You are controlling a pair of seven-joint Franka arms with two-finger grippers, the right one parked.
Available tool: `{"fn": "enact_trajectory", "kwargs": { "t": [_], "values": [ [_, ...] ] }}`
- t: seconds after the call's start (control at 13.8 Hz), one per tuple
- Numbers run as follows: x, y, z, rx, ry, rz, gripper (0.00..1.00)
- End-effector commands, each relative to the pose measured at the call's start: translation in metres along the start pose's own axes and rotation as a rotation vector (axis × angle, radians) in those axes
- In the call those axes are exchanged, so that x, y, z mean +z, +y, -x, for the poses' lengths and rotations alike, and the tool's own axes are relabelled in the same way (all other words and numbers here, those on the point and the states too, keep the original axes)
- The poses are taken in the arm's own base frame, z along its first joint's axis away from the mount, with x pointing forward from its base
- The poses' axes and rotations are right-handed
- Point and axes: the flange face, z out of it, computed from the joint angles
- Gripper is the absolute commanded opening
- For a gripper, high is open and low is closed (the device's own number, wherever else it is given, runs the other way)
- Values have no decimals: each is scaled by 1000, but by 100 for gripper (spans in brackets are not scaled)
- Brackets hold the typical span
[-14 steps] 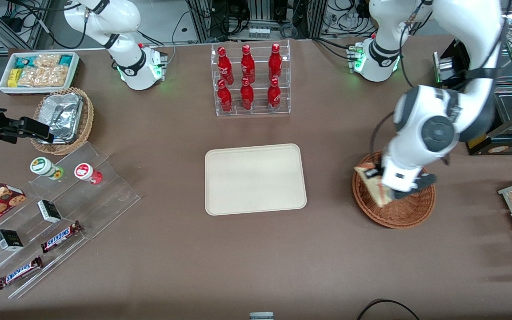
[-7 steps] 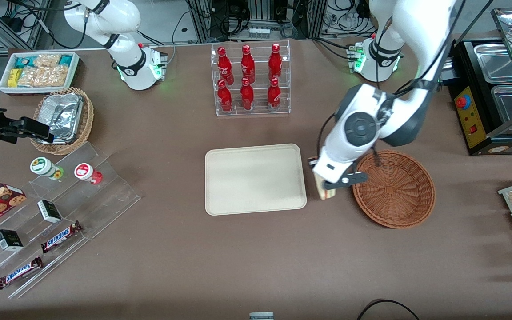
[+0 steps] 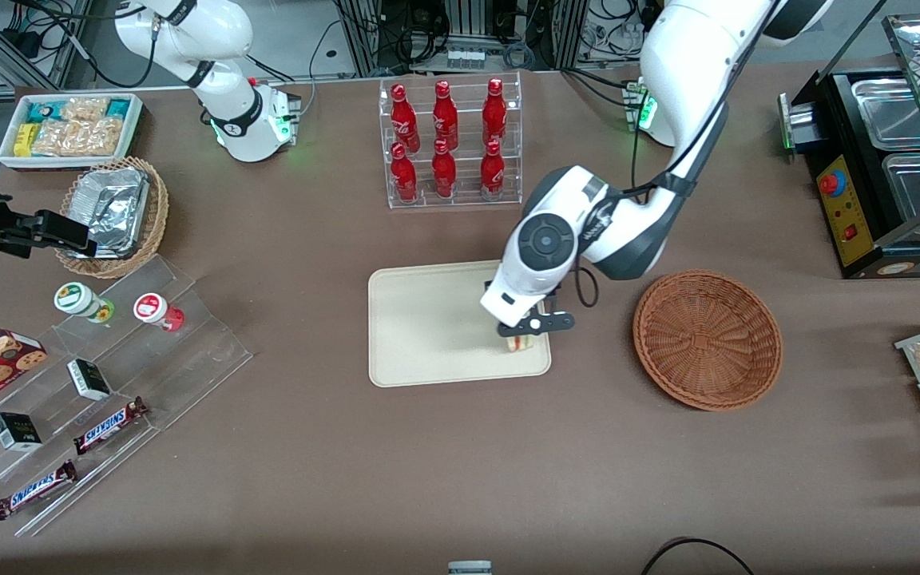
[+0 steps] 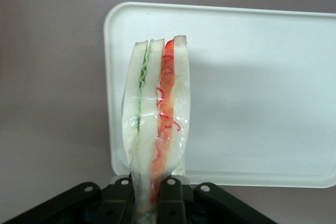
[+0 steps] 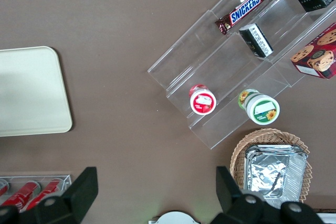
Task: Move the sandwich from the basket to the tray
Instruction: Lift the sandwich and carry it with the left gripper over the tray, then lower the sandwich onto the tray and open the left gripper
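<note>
Carrying sandwich (image 4: 157,124) clamped in gripper (image 3: 525,326), hanging over tray (image 3: 428,319) near the edge closest to basket (image 3: 707,339), now emptied. Next, probably: lowering onto tray surface, then releasing.

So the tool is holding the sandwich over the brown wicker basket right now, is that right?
Not quite. The tool is holding the sandwich, but over the tray, near its edge toward the basket, which sits empty. The front view shows this.
</note>
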Motion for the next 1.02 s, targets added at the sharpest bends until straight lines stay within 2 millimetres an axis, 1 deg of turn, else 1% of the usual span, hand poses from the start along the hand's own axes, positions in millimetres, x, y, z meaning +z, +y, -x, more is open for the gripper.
{"fn": "enact_trajectory", "kwargs": {
  "t": [0.0, 0.22, 0.36, 0.44, 0.51, 0.58, 0.8, 0.95],
  "values": [
    [7, 43, 5, -15, 1, 11, 0],
    [22, 72, 9, -27, 3, 24, 0],
    [40, 80, 6, -36, 6, 9, 0],
    [51, 85, 7, -37, 22, -14, 0],
    [63, 86, 3, -51, 37, -27, 0],
    [67, 87, 2, -47, 60, -22, 0],
    [65, 87, 2, -47, 62, -21, 0],
    [67, 87, 2, -50, 60, -22, 0]
  ]
}}
